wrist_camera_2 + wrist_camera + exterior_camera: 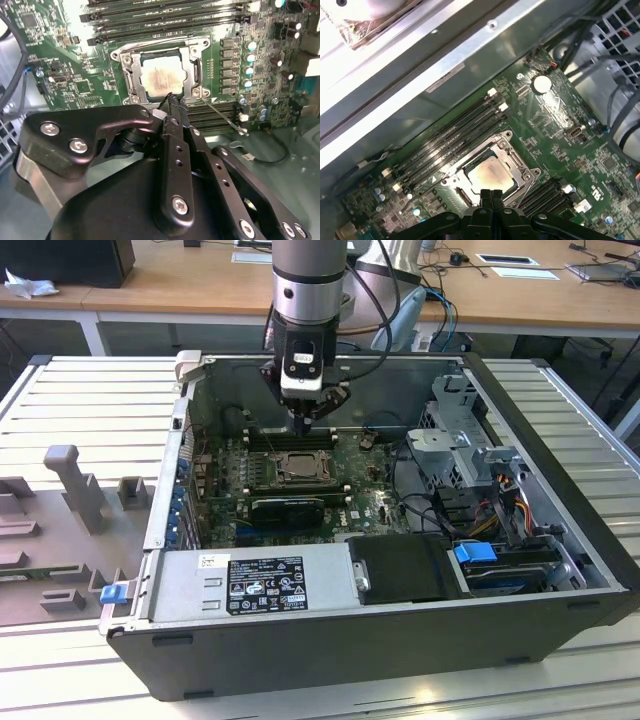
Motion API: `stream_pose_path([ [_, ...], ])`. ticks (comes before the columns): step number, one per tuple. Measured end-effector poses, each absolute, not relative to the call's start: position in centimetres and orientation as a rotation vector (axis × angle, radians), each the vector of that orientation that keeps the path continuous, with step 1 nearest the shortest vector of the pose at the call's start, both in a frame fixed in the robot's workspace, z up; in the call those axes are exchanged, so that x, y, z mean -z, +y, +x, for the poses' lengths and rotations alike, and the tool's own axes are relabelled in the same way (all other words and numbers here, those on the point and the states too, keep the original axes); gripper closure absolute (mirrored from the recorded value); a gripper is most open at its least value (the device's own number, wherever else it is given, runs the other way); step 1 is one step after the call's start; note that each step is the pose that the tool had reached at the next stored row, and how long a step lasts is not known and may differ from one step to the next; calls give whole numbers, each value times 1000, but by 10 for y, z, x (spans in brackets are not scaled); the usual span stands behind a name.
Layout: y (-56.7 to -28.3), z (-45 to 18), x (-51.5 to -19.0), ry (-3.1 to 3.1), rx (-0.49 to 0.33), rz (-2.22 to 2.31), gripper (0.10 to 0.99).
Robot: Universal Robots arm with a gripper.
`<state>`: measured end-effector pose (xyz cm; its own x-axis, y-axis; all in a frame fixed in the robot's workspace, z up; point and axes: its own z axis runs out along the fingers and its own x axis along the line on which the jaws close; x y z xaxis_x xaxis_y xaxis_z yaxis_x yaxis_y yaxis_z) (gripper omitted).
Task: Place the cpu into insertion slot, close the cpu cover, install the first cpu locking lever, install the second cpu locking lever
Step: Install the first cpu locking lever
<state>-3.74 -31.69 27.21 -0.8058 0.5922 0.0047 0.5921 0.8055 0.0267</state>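
**Operator:** Report gripper status.

**Technician:** The gripper [172,99] is clenched: in both wrist views its two black fingers [485,196] meet at the tips with nothing between them. In the exterior view the gripper [303,427] hangs from the arm [310,280], pointing down into the open computer case [560,570].

**Operator:** Location of the tips?

**Technician:** In the air, above the insertion slot [120,54] and the far memory slots. There is no contact.

**Operator:** Location of the cpu?

**Technician:** The cpu [161,77] lies flat in the insertion slot. Its silvery top shows through the window of the cpu cover, which lies down around it.

**Operator:** Lever condition?

**Technician:** One thin lever rod [222,115] angles away from the cover's corner, across the end of the farther memory slots.

**Operator:** Surroundings?

**Technician:** The slot is set in the green circuit board [75,75], with more long memory slots on its near side. The case lies on a ribbed grey surface [90,410].
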Motion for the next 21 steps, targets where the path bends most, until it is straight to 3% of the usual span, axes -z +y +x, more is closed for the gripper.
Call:
stream_pose_path([
  [21, -317, -37, -272, 3130, -42, 294, 980],
])
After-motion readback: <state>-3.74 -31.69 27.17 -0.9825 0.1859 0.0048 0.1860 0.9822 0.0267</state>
